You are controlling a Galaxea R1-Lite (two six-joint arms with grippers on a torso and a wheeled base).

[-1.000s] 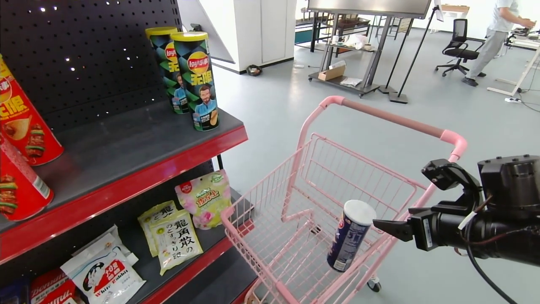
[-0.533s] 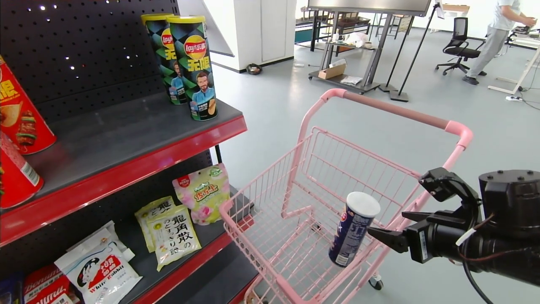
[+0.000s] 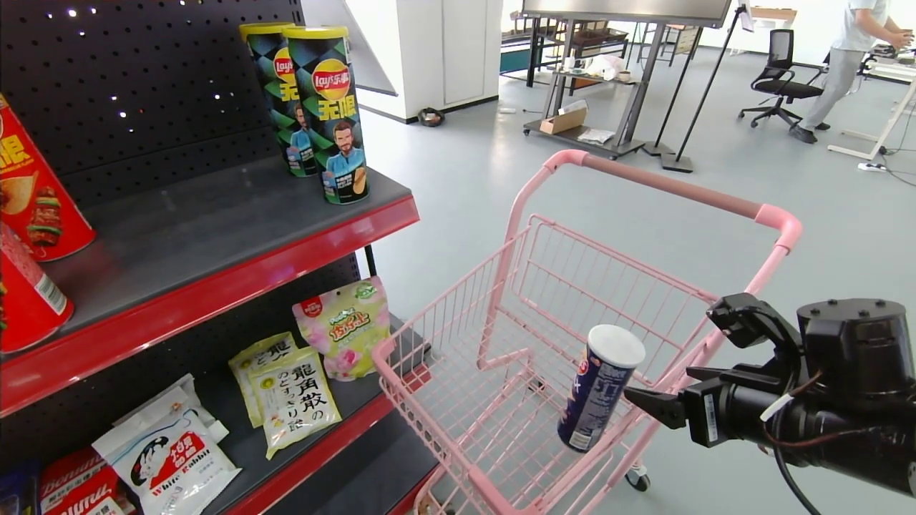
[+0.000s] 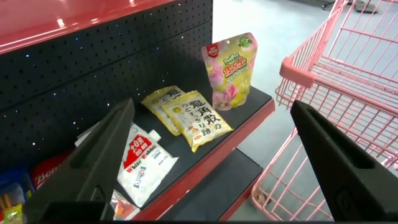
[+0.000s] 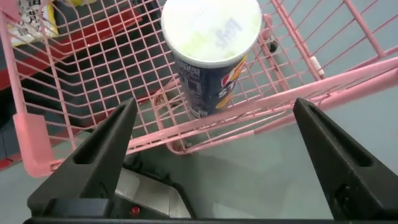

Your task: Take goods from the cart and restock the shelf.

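A navy snack can [image 3: 600, 390] with a white lid leans inside the pink shopping cart [image 3: 647, 182], its top tipped toward 1 o'clock and its body close against the wire side of the basket. In the head view the cart sits at about 5 o'clock.

The right gripper [image 3: 657, 383] hangs just outside that side of the basket, at 3 o'clock from the can, with its two black fingers spread wide and holding nothing. In the right wrist view the can [image 5: 208, 59] sits beyond the cart's pink rail [image 5: 323, 87], framed by the parted fingers of the right gripper [image 5: 214, 102] but not touched by them.

The shelf [image 3: 215, 236], with a red front edge and black pegboard back, stands at 9 o'clock from the cart. Two green chip cans [image 3: 333, 114] stand upright at its 12 o'clock corner, one just behind the other. Red chip cans [image 3: 36, 207] sit tilted at the far 9 o'clock end, and bare dark board lies between the two groups.

On the tier below, at 7 o'clock, lie a pink-and-green pouch [image 3: 343, 329], yellow snack bags [image 3: 297, 400] and a white bag [image 3: 175, 458].

The left gripper [image 4: 211, 104] faces this lower tier, its fingers wide apart and empty, with the yellow bags [image 4: 186, 115] and the pouch [image 4: 231, 68] ahead of it and well apart from the fingers.
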